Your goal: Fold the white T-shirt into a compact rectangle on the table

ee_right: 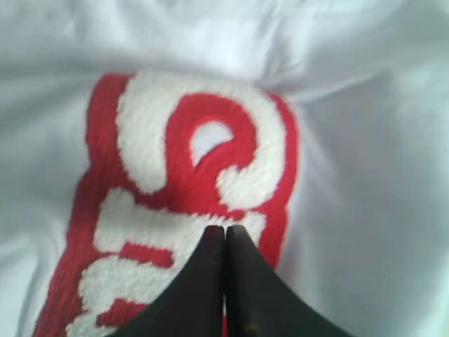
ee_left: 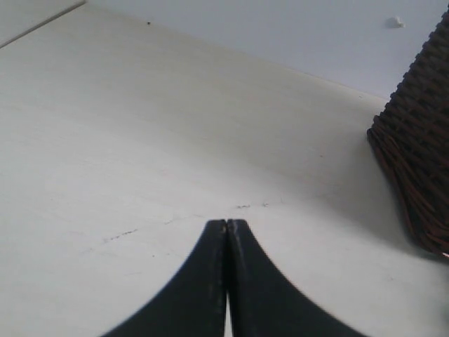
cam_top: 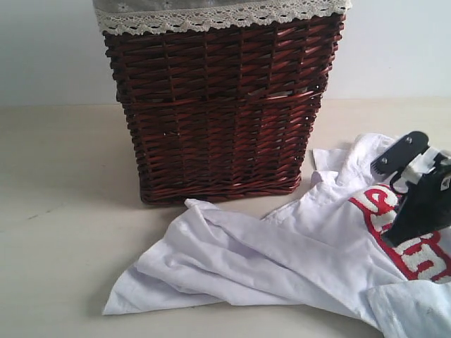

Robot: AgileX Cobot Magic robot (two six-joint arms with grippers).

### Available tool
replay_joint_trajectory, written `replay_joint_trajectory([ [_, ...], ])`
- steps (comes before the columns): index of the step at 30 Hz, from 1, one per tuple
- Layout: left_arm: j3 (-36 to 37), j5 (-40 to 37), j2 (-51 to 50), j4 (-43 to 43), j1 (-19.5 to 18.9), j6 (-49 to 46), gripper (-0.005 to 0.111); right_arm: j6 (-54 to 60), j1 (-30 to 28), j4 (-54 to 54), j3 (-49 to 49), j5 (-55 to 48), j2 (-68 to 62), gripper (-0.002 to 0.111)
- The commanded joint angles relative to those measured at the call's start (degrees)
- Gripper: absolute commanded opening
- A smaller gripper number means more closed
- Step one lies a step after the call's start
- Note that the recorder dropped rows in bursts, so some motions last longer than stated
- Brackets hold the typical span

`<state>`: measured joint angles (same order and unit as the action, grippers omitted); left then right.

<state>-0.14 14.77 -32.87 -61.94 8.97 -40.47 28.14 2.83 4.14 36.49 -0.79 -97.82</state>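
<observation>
Left side: left gripper, seen only through its own wrist camera. Fingers pressed flat together, tip to tip, pinching nothing. Hangs over bare table, pale beige and matte, with faint dark scuffs just past the tips. Contact with the surface: none. Beside it in that view, a corner of the wicker basket.

Centre: same basket, dark red-brown weave, upright on the table toward the back, in front of a pale wall. Grey liner with cream lace trim turned over the rim.

Centre to right: white T-shirt, flat on the table in front of the basket and to its right, crumpled and unfolded. Upper edge close by the basket's front right base corner. Loose spread of cloth reaching leftward across the basket's front, ending in a point at the lower left. Creases throughout. Red chest band with fuzzy white letters, face up near the right edge.

Far right: right gripper, black, low over the shirt at the red band. Fingers closed against each other along their length, tips over a white letter of the band. Fabric caught or not, tips on the cloth or just above: cannot tell. Part of the band hidden behind the gripper in the exterior view.
</observation>
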Motion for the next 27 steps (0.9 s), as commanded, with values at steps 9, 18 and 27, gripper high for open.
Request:
replay_joint_trajectory([
  [9, 0.1, 0.2, -0.2, -0.2, 0.3, 0.2, 0.000, -2.9, 19.2, -7.0, -0.1, -4.3, 16.0, 0.000],
  [18, 0.1, 0.2, -0.2, -0.2, 0.3, 0.2, 0.000, -10.8, 27.2, -6.8, -0.1, 15.4, 2.9, 0.000],
  [27, 0.1, 0.2, -0.2, -0.2, 0.3, 0.2, 0.000, -17.2, 27.5, -0.3, 4.3, 11.1, -3.2, 0.035],
])
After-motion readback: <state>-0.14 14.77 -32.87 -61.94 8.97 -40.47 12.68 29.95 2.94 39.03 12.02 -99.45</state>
